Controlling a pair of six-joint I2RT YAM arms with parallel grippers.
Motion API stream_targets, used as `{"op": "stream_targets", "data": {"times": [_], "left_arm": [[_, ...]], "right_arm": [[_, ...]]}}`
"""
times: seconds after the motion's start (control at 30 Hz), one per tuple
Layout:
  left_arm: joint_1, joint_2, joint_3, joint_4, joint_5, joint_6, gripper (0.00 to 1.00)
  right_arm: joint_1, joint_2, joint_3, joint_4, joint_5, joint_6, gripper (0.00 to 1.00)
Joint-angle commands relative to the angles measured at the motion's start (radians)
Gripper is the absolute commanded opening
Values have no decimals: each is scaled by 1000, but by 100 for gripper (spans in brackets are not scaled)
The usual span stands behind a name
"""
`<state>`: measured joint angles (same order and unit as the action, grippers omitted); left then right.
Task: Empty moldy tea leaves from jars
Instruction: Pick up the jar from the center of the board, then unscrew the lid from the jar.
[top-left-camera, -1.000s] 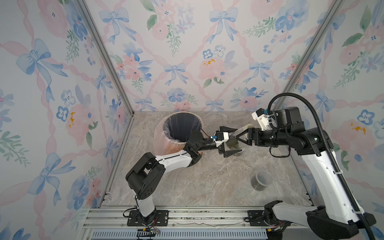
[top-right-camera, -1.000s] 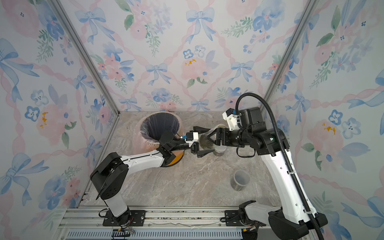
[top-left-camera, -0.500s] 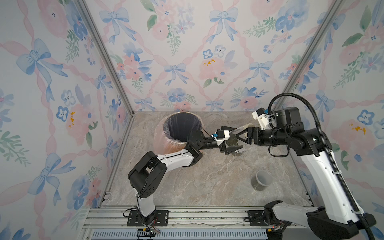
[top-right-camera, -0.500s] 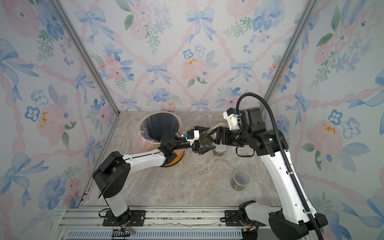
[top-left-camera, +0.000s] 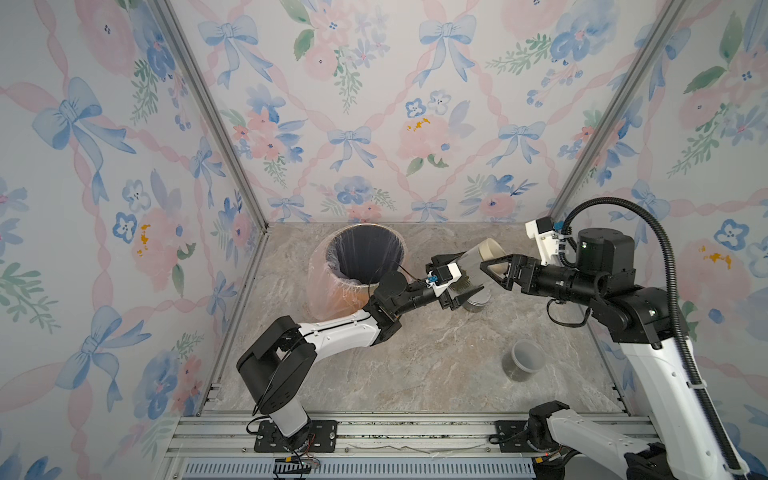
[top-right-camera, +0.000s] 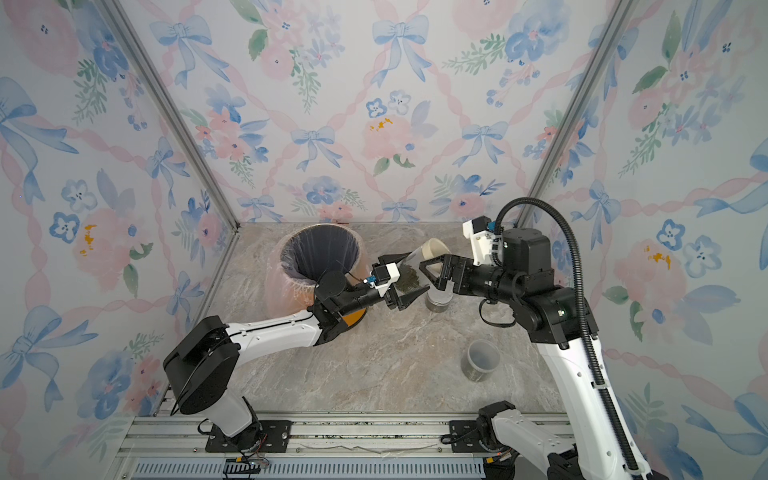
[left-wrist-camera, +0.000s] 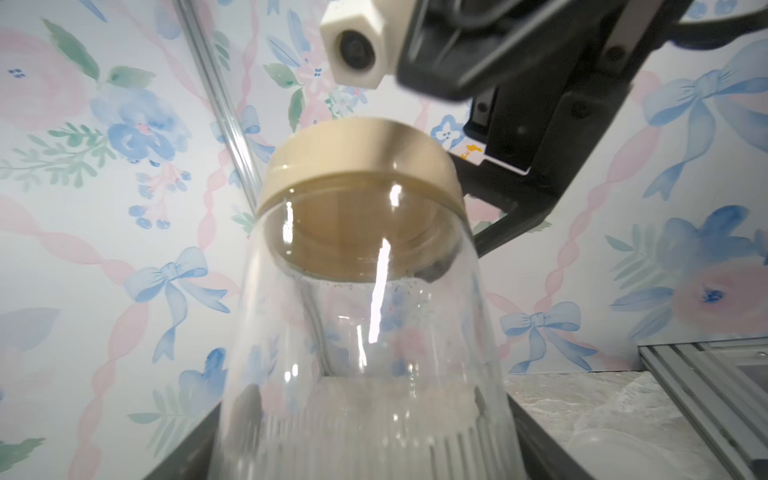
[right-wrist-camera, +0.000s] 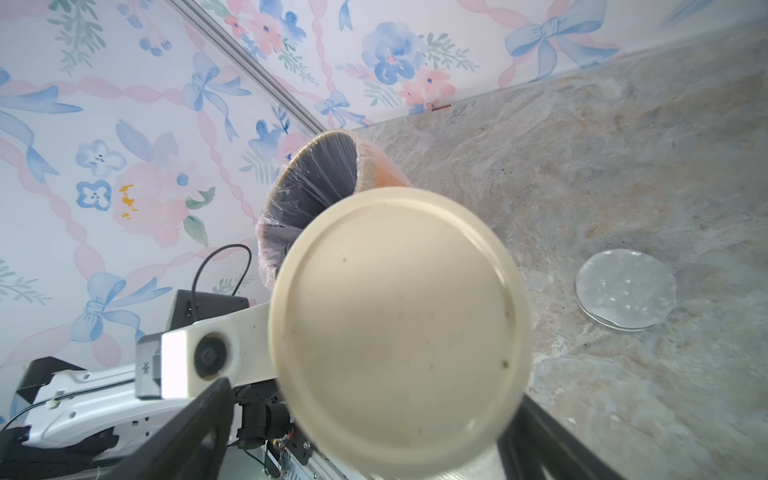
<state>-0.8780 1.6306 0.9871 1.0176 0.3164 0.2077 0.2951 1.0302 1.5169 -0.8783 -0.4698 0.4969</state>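
Clear cylindrical jar (top-left-camera: 468, 272) of olive-brown tea leaves (top-right-camera: 405, 279) hangs tilted near the orange bin (top-left-camera: 332, 293), clamped by the left gripper (top-left-camera: 457, 281); right gripper (top-left-camera: 487, 266), spread wide astride its beige lid (top-left-camera: 491, 249), should grip and unscrew

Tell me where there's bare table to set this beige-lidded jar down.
Widest bare patch: the front middle of the table, between the left arm, the grey-lidded jar and the front rail. A smaller strip runs along the back wall, right of the bin. Crowded: where the left tool and right tool meet above the silver-lidded jar.
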Motion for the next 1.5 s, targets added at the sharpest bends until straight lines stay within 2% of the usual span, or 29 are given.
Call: {"op": "stream_targets", "data": {"times": [0.0,0.1,0.2,0.33,0.6,0.77,1.47], "left_arm": [[-29,-73,-22,26,-247,166,32],[-66,-96,-40,22,-427,303,30],[-75,-112,-60,77,-553,398,29],[-79,-118,-68,146,-641,509,29],[-79,-118,-58,183,-598,748,29],[-80,-88,-1,168,-625,833,28],[-85,-64,62,111,-619,821,28]], "right_arm": [[-7,-21,-35,96,-20,69,97],[-11,-25,-47,125,-15,108,97],[-16,-14,-45,157,-18,158,97],[-20,16,-18,173,-11,196,97],[-24,105,49,234,-38,265,97],[-25,142,79,265,-22,292,96],[2,218,116,363,-25,345,97]]}}
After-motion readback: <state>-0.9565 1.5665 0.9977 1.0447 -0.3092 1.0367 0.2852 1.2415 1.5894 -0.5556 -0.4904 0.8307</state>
